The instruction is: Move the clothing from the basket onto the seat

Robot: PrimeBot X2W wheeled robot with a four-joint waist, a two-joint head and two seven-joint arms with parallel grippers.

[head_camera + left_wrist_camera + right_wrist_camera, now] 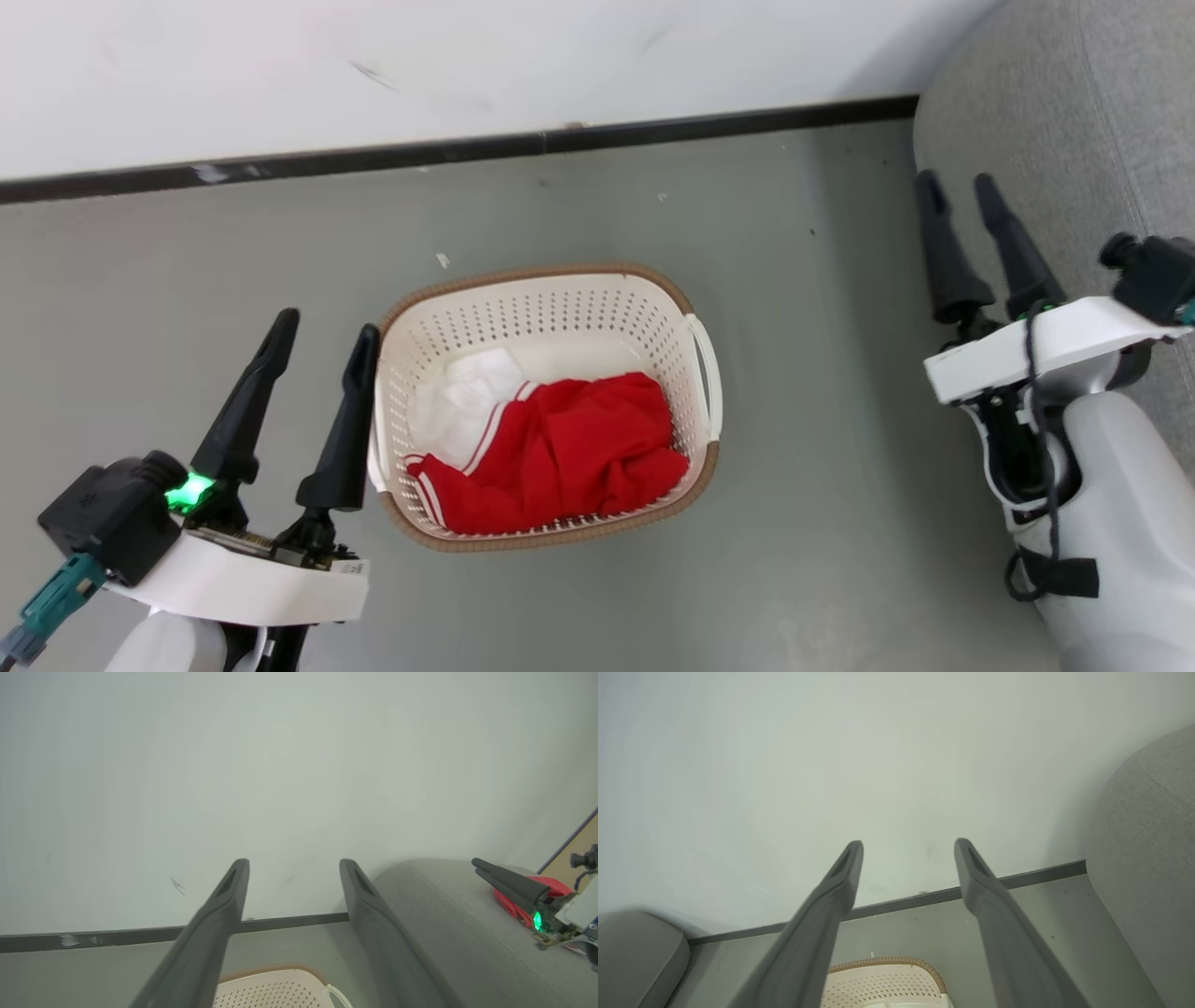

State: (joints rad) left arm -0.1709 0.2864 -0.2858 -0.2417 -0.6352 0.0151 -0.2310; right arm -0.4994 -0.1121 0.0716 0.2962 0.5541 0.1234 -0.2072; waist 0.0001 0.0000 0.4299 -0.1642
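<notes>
The red clothing [560,448] with a white piece lies inside the basket [551,273] on the grey floor [822,373]; bare floor surrounds the basket. The left end effector [329,327], wide and empty, hovers just beside its left rim. The right end effector [954,182], also wide and empty, is well right of the basket, at the seat [1074,112] edge. A dark baseboard [467,149] runs behind the basket.

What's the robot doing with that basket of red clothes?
Its job is moving laundry from the basket to the grey seat. Right now the red clothing and a white cloth lie in the basket on the floor. Both grippers are open and empty: the left gripper beside the basket, the right gripper by the seat. A red piece seems to lie on the seat.
</notes>
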